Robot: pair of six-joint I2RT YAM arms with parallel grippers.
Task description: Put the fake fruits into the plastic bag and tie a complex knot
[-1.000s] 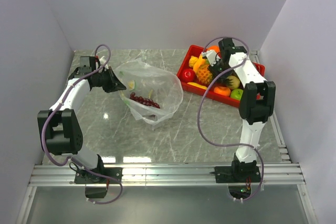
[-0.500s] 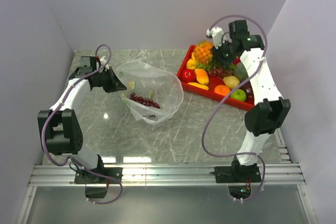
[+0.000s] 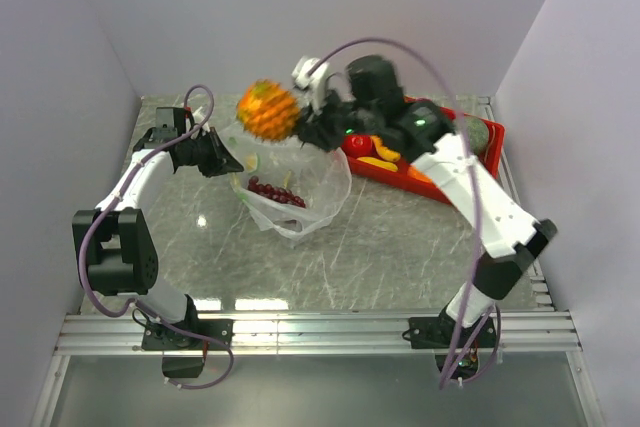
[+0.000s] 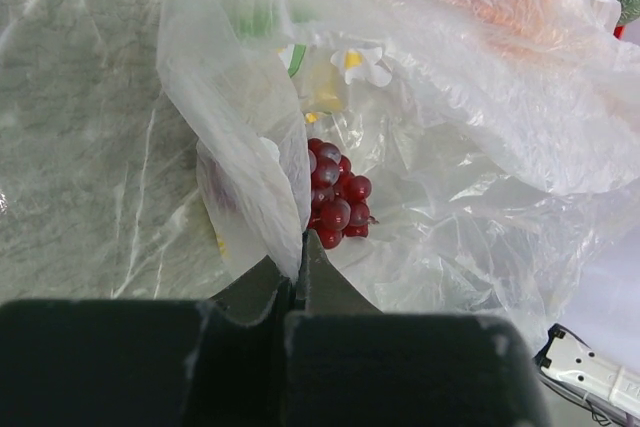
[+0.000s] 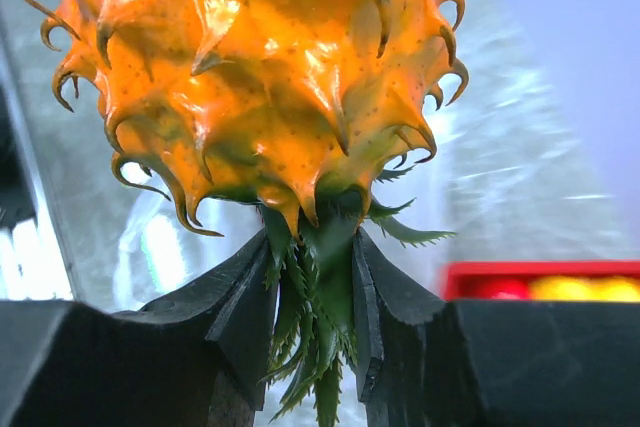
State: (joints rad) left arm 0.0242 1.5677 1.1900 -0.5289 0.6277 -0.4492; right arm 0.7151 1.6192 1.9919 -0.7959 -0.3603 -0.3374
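Observation:
The clear plastic bag lies open on the table's left half, with dark red grapes inside; the grapes also show in the left wrist view. My left gripper is shut on the bag's left rim and holds it up. My right gripper is shut on the green leaves of the orange pineapple and holds it in the air above the bag's mouth. More fake fruits, among them a red one and a yellow one, lie in the red tray. No knot is in view.
The red tray stands at the back right against the wall. Grey walls close in the table on the left, back and right. A metal rail runs along the near edge by the arm bases.
My right arm has lifted the pineapple out of the red tray and swung it left to above the bag's mouth. The left arm has not moved.

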